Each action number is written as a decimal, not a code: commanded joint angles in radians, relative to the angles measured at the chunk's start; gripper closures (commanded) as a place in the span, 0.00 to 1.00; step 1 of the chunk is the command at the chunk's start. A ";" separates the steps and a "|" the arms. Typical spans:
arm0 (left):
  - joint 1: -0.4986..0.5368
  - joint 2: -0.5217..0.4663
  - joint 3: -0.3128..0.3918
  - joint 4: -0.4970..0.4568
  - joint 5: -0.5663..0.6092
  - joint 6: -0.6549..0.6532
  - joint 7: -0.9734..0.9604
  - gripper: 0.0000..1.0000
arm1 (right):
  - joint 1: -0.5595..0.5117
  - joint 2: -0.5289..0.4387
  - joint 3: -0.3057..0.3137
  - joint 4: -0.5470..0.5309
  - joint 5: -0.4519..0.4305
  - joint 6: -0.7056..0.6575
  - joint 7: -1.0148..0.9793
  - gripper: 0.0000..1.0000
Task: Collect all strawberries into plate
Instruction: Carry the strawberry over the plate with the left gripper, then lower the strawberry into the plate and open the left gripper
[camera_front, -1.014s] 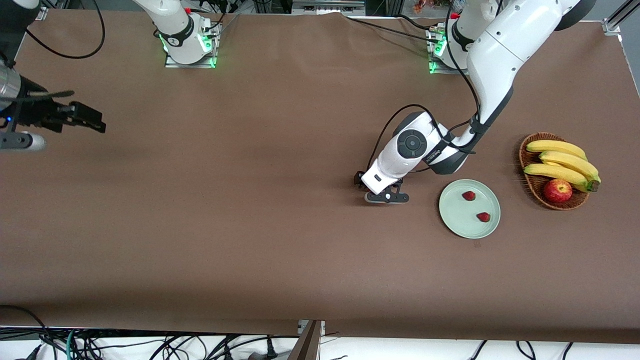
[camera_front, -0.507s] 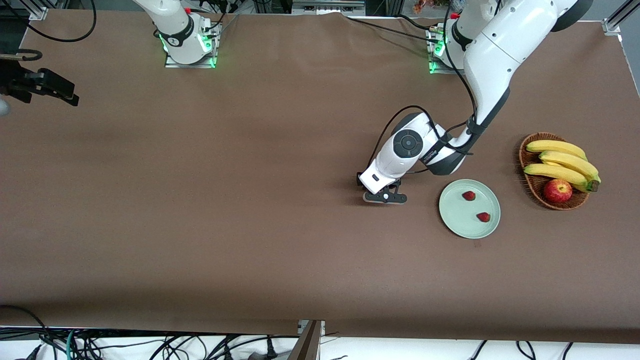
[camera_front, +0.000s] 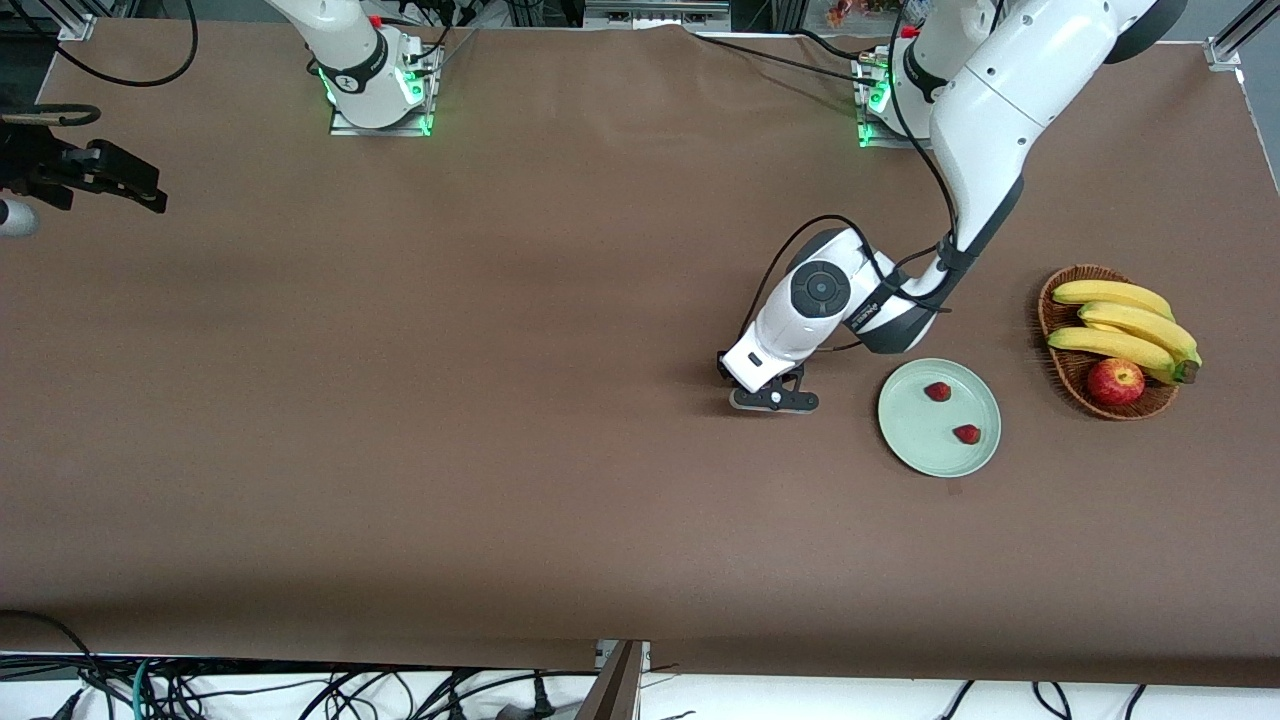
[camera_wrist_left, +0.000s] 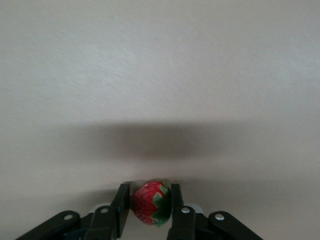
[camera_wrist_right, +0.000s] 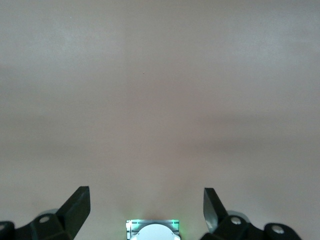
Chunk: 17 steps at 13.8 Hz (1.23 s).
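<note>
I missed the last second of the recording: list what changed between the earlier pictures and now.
The left pincer, low on the table beside the plate, closed on the third strawberry. The right pincer swung from nearer the front camera toward the robots' bases, at the right arm's end of the table, and stays open. The two strawberries on the plate, the basket, bananas and apple kept their places.

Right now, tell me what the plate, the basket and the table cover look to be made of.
Plate: smooth pale mint green with a soft sheen, likely glazed ceramic or plastic; the look leaves it open.
Basket: brown woven strands, apparently wicker.
Table cover: matte brown, with a rumpled edge near the robot bases, so probably cloth or felt.
</note>
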 joint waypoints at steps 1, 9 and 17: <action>0.020 -0.096 0.000 0.008 0.033 -0.172 -0.004 1.00 | -0.003 -0.007 0.001 -0.010 -0.006 -0.005 -0.012 0.00; 0.281 -0.172 -0.007 0.007 0.020 -0.344 0.681 1.00 | -0.008 -0.007 -0.001 -0.011 0.003 -0.003 -0.012 0.00; 0.416 -0.043 -0.007 0.005 0.017 -0.123 1.104 0.80 | -0.008 -0.005 -0.001 -0.010 0.023 0.003 -0.011 0.00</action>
